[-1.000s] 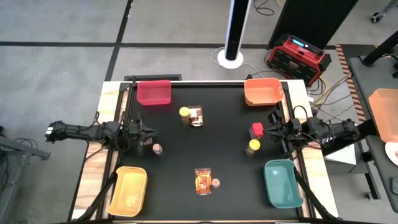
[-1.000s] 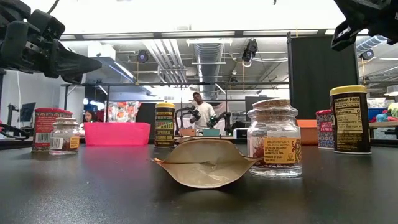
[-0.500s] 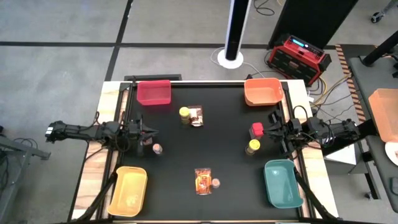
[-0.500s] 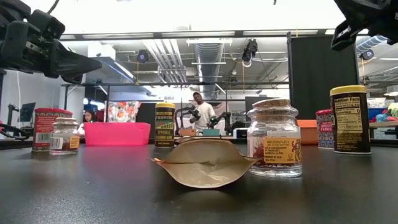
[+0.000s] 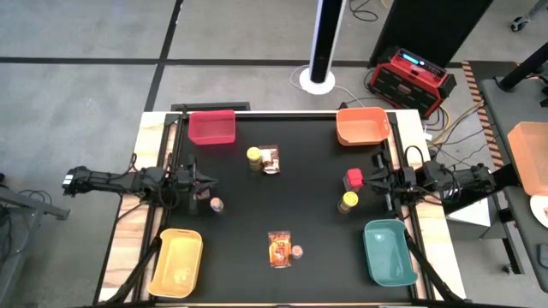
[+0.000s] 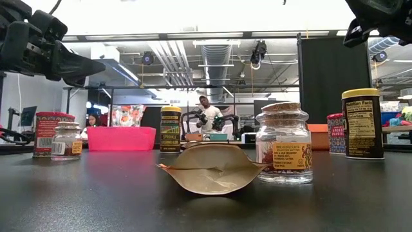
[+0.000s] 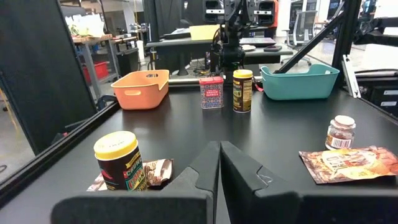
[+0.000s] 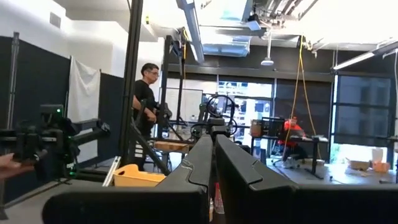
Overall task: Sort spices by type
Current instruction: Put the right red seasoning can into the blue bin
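Nothing has moved since the earlier frame.
Both closed end effectors, left (image 5: 205,181) and right (image 5: 370,178) (hovering), should be opened before the red blocky container (image 5: 354,178) is approached squarely.

Bright, even overhead light; ceiling glare washes out the low view; wrist foregrounds blur.

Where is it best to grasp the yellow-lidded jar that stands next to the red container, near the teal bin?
Probably around its upright round body, just below the lid. The yellow-lidded jar stands upright, close to the red container, so the right gripper should likely descend from above, with fingers avoiding that side.
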`<state>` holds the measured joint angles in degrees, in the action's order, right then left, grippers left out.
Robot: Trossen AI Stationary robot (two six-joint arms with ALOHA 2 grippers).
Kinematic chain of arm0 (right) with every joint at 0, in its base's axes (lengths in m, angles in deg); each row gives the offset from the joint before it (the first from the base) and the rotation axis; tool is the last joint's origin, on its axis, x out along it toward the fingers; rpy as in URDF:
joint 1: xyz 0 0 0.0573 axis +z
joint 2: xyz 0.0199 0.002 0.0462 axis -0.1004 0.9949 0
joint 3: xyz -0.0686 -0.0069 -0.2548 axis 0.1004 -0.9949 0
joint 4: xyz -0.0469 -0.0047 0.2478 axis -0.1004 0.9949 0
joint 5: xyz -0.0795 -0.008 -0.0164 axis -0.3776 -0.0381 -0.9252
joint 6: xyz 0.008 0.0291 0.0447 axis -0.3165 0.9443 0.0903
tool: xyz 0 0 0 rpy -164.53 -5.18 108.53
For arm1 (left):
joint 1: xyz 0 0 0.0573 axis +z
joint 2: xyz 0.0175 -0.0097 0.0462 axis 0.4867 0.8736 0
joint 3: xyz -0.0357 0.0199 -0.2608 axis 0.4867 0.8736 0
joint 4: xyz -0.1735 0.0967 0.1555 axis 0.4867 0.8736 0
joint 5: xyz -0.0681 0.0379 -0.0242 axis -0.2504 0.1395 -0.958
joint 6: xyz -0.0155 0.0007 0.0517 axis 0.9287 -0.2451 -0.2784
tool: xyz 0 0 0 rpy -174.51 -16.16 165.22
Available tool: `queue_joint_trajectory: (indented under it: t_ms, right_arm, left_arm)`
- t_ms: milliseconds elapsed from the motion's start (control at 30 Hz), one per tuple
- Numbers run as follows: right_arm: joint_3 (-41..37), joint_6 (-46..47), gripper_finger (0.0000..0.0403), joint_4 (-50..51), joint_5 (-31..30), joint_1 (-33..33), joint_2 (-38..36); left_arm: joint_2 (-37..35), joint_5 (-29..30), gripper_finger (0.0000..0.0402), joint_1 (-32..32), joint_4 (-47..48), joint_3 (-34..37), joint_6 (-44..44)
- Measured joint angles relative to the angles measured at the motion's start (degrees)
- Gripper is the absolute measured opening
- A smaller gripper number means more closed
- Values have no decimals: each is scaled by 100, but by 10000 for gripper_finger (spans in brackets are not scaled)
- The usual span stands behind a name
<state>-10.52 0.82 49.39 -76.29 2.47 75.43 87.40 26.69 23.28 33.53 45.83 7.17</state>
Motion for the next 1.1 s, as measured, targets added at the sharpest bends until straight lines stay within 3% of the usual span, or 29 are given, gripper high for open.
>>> queue_joint_trajectory:
  t_ms: [167,333,433,567,967,1100]
  right_arm:
    - [-1,243,13,0,1,-2,1]
    - [-2,241,13,0,2,0,1]
    - [-2,471,13,-43,-17,-2,-1]
    - [-1,1145,13,107,-841,0,-1]
    - [158,1441,13,184,-1251,-2,27]
    - [485,1545,13,773,-1502,-2,68]
  left_arm:
    - [0,-2,0,0,-30,0,128]
    - [-2,-36,0,-4,-413,-1,1713]
    - [-2,-17,0,-4,-795,0,2089]
    - [-2,-8,0,-4,-1208,-2,2550]
    - [162,-184,0,-7,-1220,2,2026]
    - [370,-166,0,-7,-1512,7,2021]
